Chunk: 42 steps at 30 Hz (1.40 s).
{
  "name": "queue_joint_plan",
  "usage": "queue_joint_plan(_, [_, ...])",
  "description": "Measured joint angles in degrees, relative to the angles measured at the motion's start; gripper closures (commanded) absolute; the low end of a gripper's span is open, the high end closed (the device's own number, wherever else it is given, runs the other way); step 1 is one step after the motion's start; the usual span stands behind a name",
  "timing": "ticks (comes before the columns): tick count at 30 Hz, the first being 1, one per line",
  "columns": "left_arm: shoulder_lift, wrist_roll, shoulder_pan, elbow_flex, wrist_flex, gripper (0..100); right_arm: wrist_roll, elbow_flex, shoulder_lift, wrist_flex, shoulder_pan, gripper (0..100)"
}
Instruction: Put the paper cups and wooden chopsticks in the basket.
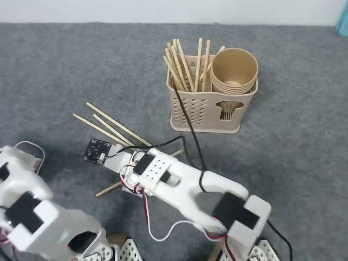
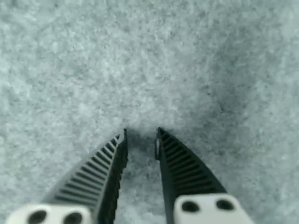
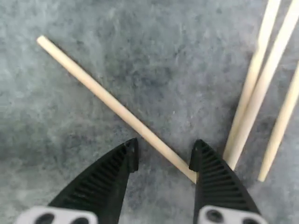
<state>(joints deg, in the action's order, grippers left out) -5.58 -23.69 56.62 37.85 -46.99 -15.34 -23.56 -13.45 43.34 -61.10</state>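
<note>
Right pincer (image 3: 163, 156) wide astride a chopstick (image 3: 107, 98) the arm (image 1: 185, 182) half hides; left pincer (image 2: 140, 140) narrowly parted

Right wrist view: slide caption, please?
Open right claw straddles a pale round wooden chopstick on grey carpet; three more chopsticks alongside.

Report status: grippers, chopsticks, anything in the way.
Right gripper open, over one loose chopstick. Left gripper slightly open, empty. Three more chopsticks loose nearby; paper cups already in basket. Nothing blocking.
</note>
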Motion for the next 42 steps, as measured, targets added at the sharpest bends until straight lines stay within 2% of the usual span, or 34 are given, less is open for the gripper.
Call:
queue_joint_plan(4, [0.0,0.0,0.0,0.0,0.0,92,0.0,1.76,-2.02,0.0,0.0,84.4])
queue_joint_plan(7, [0.0,0.0,0.0,0.0,0.0,92,0.0,2.11,-2.2,0.09,0.18,99.0])
queue_joint_plan(10, [0.0,-0.09,0.0,0.0,0.0,93,-0.09,2.81,-1.85,1.23,0.79,96.7])
queue_joint_plan(15, [0.0,-0.09,0.0,0.0,0.0,93,-0.09,2.73,3.34,7.74,0.62,99.1])
queue_joint_plan(21, [0.0,-0.09,-0.09,0.0,0.0,93,0.0,2.73,16.97,16.97,1.23,99.1])
queue_joint_plan(28, [0.0,-0.09,-0.09,0.0,0.0,93,5.54,2.29,35.69,23.21,4.57,99.1])
queue_joint_plan(33, [0.0,-0.09,-0.09,0.0,0.0,93,6.07,-7.82,49.58,21.45,4.84,99.1])
queue_joint_plan(39, [0.0,-0.09,-0.09,0.0,0.0,93,6.33,-27.25,65.41,8.44,5.71,99.1])
queue_joint_plan(42, [0.53,0.35,-0.53,0.7,0.62,93,6.59,-31.74,71.47,2.02,7.91,99.1])
